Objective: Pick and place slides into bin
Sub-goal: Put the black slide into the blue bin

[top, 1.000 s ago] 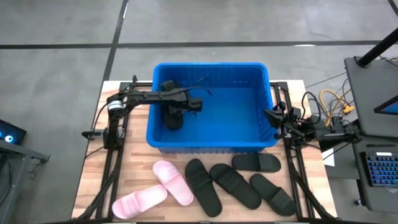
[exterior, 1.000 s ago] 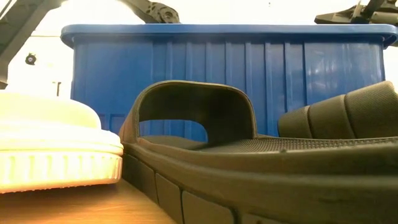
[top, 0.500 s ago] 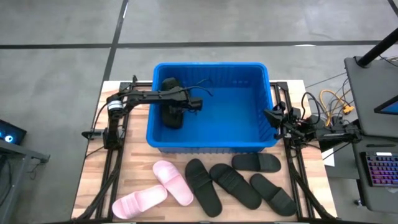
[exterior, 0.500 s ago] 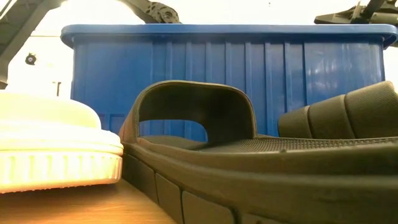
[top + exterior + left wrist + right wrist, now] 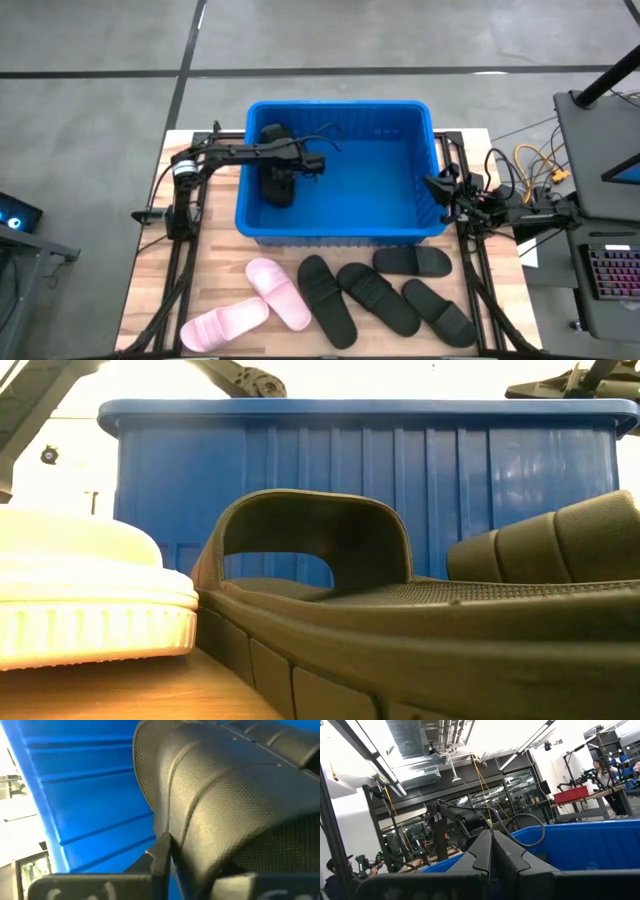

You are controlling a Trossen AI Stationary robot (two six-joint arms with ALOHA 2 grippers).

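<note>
Six slides lie on the table in front of the bin, and two more are inside it. From the left: a pink slide (image 5: pixel 224 324) lies near the table's front left, with a second pink slide (image 5: pixel 279 292) angled just beside it. Next come four black ones in a loose row: one black slide (image 5: pixel 326 299), another (image 5: pixel 377 297), a third (image 5: pixel 439 311) toward the front right, and a fourth (image 5: pixel 412 260) lying crosswise close to the bin's front wall.

The left arm reaches from the table's left edge over the rim of the bin (image 5: pixel 340 106). Its left gripper (image 5: pixel 283 176) is down in the bin's left part, jaws just starting to open against a dark slide (image 5: pixel 235 805), which the wrist view shows beside the ribbed blue wall.

The right gripper (image 5: pixel 436 186) waits at the bin's right wall, outside the rim; its fingers (image 5: pixel 485 851) are pressed together with nothing between them.
</note>
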